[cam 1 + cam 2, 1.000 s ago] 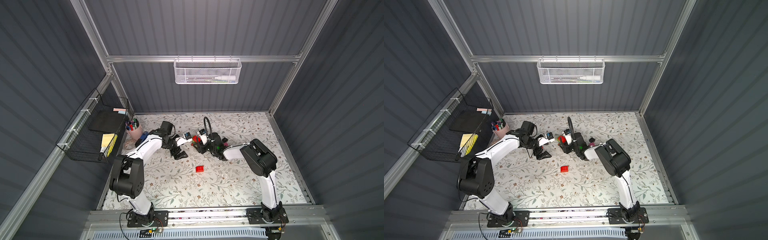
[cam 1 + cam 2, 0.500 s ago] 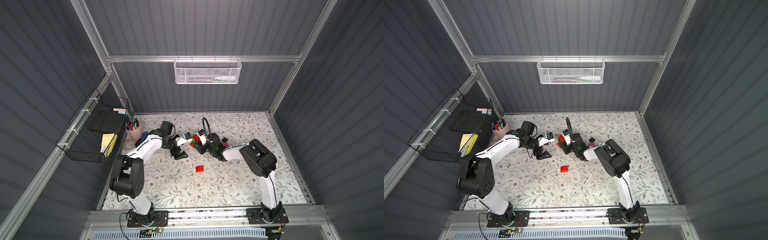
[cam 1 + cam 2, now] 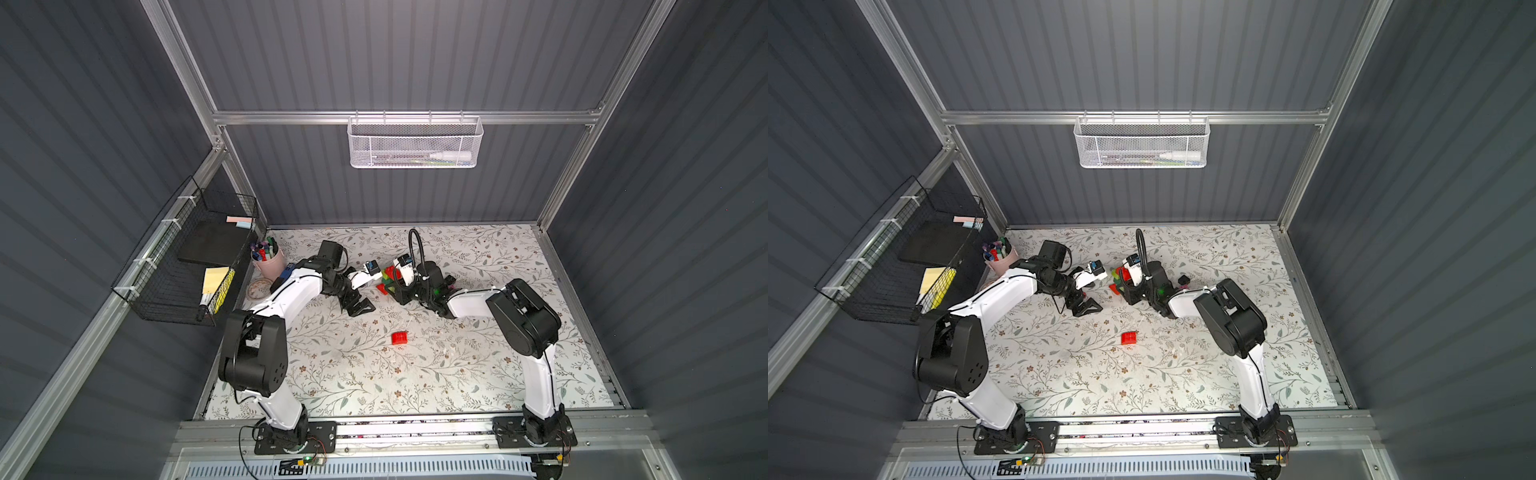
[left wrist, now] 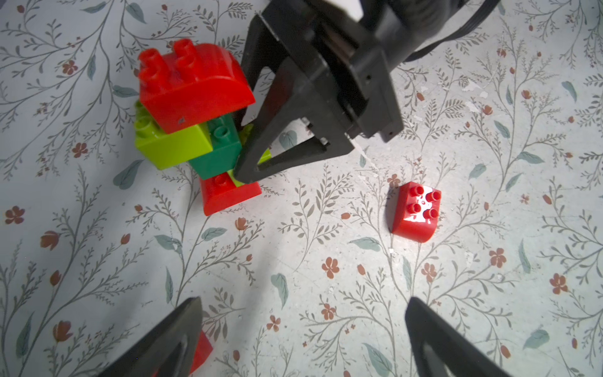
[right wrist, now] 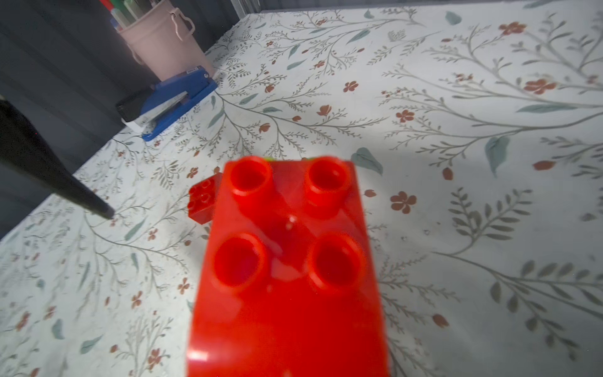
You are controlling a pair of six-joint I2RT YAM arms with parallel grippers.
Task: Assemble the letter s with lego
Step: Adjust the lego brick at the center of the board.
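Note:
The lego stack (image 4: pixel 192 130) stands on the mat: a red curved brick (image 5: pixel 287 261) on top, lime and dark green bricks under it, and a red one at the bottom. My right gripper (image 4: pixel 239 147) is shut on the stack's lower green bricks, seen also in both top views (image 3: pixel 392 286) (image 3: pixel 1121 286). My left gripper (image 4: pixel 303 313) hangs open over bare mat beside the stack (image 3: pixel 357 307). A loose red brick (image 4: pixel 414 212) lies apart from it (image 3: pixel 400 337). Another red brick (image 4: pixel 200 349) lies half hidden under one left finger.
A pink pen cup (image 5: pixel 160 49) and a blue stapler (image 5: pixel 169 101) stand at the table's left edge. A black and pink brick (image 3: pixel 1182 281) lies behind the right arm. A wire basket (image 3: pixel 183 257) hangs on the left wall.
My right gripper has closed its jaws on the lego stack and shifted slightly toward the back wall. The left arm has also shifted slightly toward the back wall, and the loose red brick has not moved.

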